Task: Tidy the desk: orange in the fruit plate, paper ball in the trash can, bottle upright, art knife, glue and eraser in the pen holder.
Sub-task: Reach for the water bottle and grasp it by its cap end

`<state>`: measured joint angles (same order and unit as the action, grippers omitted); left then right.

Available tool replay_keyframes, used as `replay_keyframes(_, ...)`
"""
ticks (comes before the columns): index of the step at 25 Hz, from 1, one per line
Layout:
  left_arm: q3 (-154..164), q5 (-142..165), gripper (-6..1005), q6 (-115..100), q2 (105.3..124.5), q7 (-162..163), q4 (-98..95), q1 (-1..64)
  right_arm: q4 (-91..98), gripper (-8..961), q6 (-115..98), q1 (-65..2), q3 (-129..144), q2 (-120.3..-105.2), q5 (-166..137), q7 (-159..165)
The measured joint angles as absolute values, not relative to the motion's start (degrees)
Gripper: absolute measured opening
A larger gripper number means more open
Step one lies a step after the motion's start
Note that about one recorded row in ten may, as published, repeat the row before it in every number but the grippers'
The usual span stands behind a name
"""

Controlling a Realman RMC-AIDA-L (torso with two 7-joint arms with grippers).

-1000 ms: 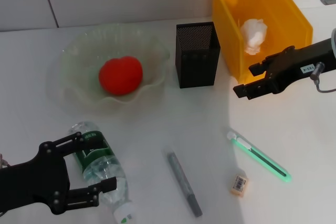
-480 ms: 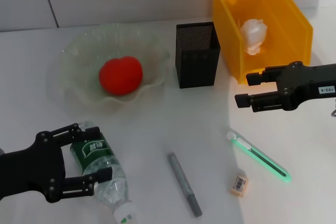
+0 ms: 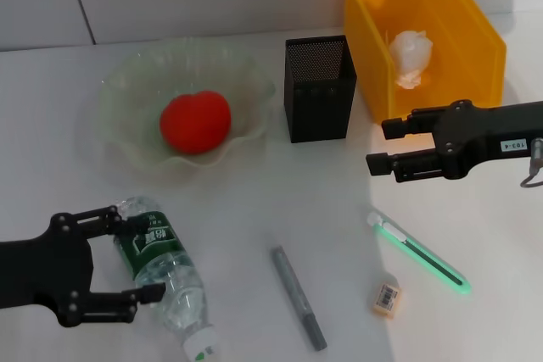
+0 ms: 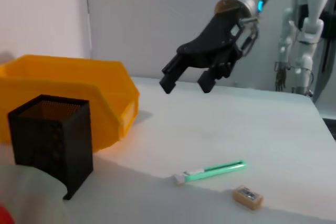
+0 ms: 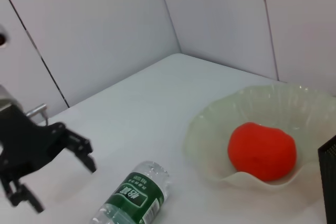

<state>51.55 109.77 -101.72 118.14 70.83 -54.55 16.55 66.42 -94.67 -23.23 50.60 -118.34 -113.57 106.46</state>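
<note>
Bottle (image 3: pixel 165 273) lying flat, grey pen (image 3: pixel 298 297) nearby.

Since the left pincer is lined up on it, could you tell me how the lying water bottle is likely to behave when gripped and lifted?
The bottle lies on its round side, so a nudge from the open left pincer would probably roll it. Its clear, ribbed plastic looks thin, so it may flex under squeeze. It appears mostly empty, so it is probably light.

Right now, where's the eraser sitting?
In the head view the eraser lies flat on the table at the robot's near right, between the grey pen and the green art knife, touching neither.
</note>
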Motion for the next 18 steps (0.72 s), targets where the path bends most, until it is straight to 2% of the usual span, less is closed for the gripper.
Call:
replay_keyframes(7,51.0,110.6,836,-99.9,118.67,89.7,-57.8,17.7,65.6,739,-94.3,-22.2,48.8,-119.04,-112.8,103.1)
replay_keyframes(9,51.3,110.5,836,-98.4,118.81,95.3,-58.4,17.1,59.2,739,-92.7,-21.5,46.0,-119.27,-107.1,95.6)
replay_keyframes(12,51.4,109.1,835,-97.7,118.93,95.5,-58.3,15.8,52.2,739,-93.1,-21.3,45.1,-118.87,-100.9,87.0)
replay_keyframes(13,51.6,108.3,835,-97.4,119.04,95.5,-58.3,15.0,47.4,739,-94.4,-21.3,44.9,-118.13,-98.5,80.9)
replay_keyframes(18,53.3,106.8,834,-95.8,119.07,98.0,-59.0,14.1,45.2,739,-95.4,-21.1,44.4,-116.82,-99.5,76.3)
